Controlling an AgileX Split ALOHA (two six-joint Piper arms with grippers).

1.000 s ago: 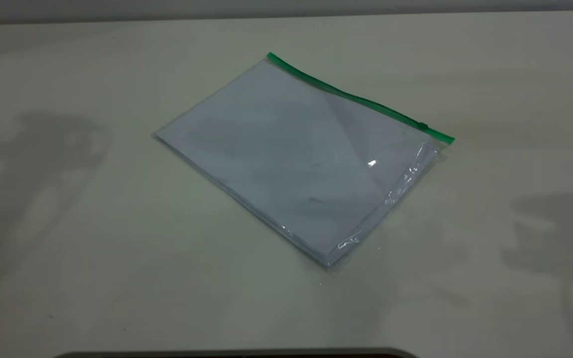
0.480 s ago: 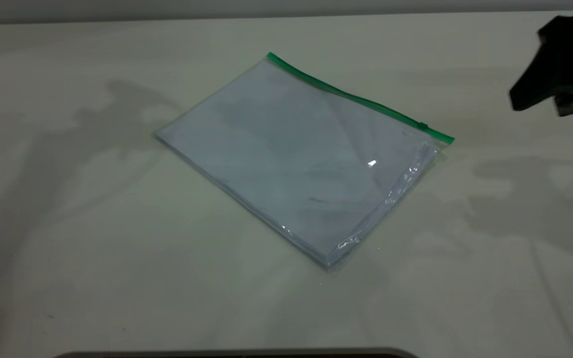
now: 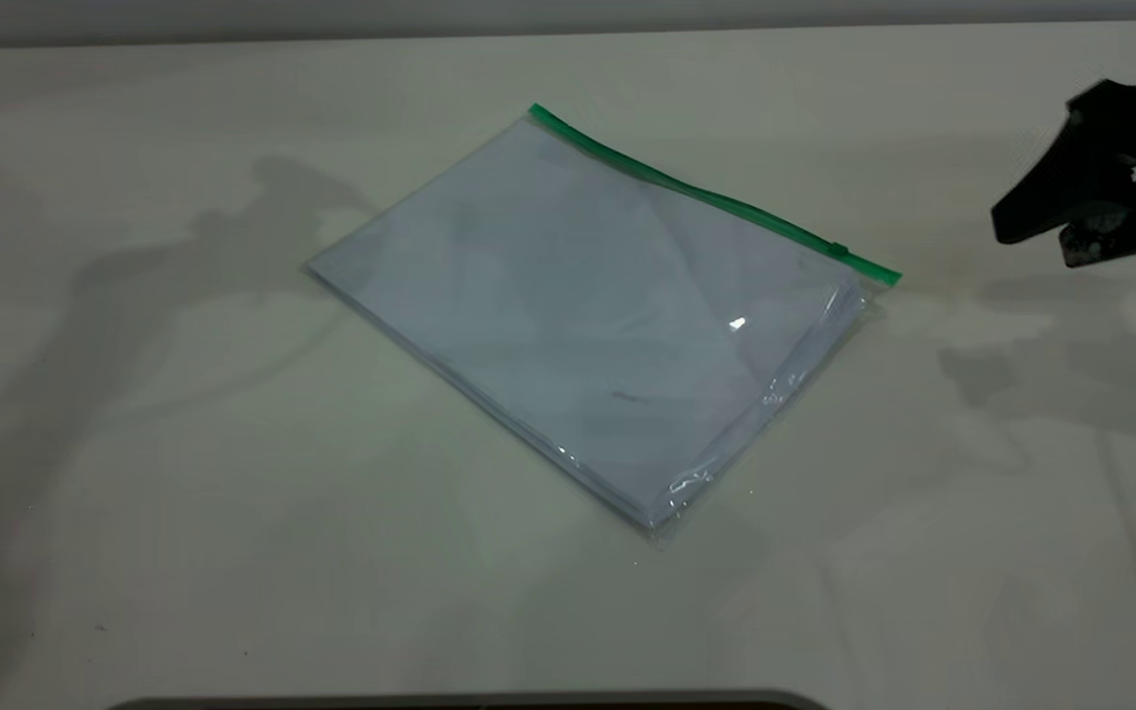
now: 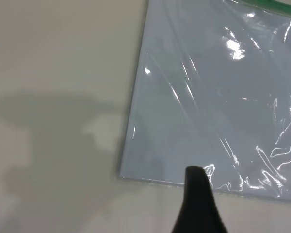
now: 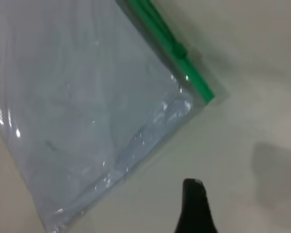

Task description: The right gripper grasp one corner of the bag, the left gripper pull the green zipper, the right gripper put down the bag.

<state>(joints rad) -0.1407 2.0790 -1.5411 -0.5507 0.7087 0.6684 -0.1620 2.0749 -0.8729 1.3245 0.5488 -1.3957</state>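
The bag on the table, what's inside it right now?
Through the clear bag, white sheets nearly fill it, stacked flat. How many there are, or anything beneath the top sheet, is covered. The green zipper edges its far side.

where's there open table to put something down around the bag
Bare table lies on the bag's left and along the near edge below it. A narrower bare strip runs behind the green zipper. The tightest spot is right of the zipper's end, where the right gripper hangs above the table.

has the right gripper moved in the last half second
Yes. The right gripper has dropped lower and edged nearer the green zipper end of the bag, which hasn't shifted.
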